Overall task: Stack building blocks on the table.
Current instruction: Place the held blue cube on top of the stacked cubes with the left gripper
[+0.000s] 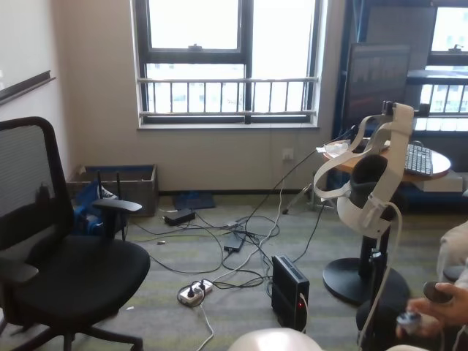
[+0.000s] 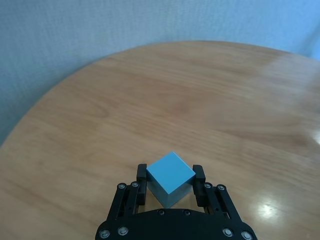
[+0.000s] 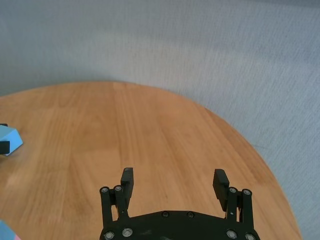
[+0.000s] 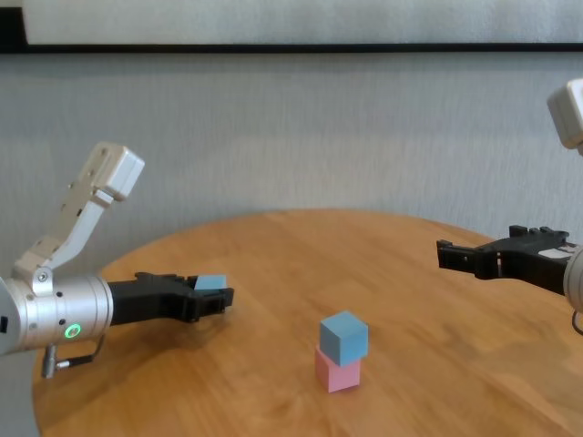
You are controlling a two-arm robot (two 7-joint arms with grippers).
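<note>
In the chest view a light blue cube (image 4: 343,335) sits askew on a pale pink cube (image 4: 337,371) on the round wooden table (image 4: 273,250). My left gripper (image 4: 219,296) is shut on the second light blue cube (image 4: 210,283), held just above the table to the left of the stack. The left wrist view shows that cube (image 2: 167,172) between the fingers (image 2: 141,175). My right gripper (image 4: 444,251) hovers open and empty over the table's right side; its wrist view shows the gripper (image 3: 173,175) wide apart and the held cube (image 3: 9,140) far off.
A grey wall (image 4: 291,137) stands close behind the table. The head view looks away from the table at a room with an office chair (image 1: 58,256), floor cables (image 1: 219,248) and a headset on a stand (image 1: 365,183).
</note>
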